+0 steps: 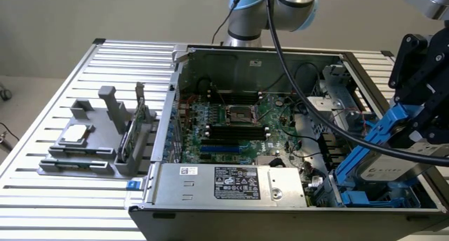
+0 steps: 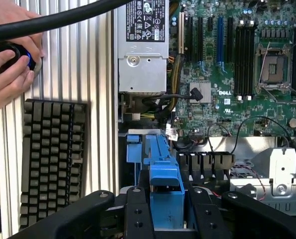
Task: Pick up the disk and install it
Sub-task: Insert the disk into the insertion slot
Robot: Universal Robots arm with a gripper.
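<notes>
Fingers (image 2: pixel 138 214) are clamped on the disk (image 1: pixel 390 170), one black finger on each side of its blue carrier frame (image 2: pixel 165 196), so it's up in the air and off the table (image 1: pixel 42 199). In the exterior view the disk hangs tilted over the case's (image 1: pixel 259 67) near corner on that view's right. Its long axis slants steeply, with the low end aimed down at the drive bay (image 1: pixel 368 199) and its blue rails, just beside the power supply (image 1: pixel 224 183). So the bay sits pretty much straight below the fingers, in line with the disk's long axis. My guess is it's at the bay's mouth, not seated, and I can't tell if it's touching the rails.
</notes>
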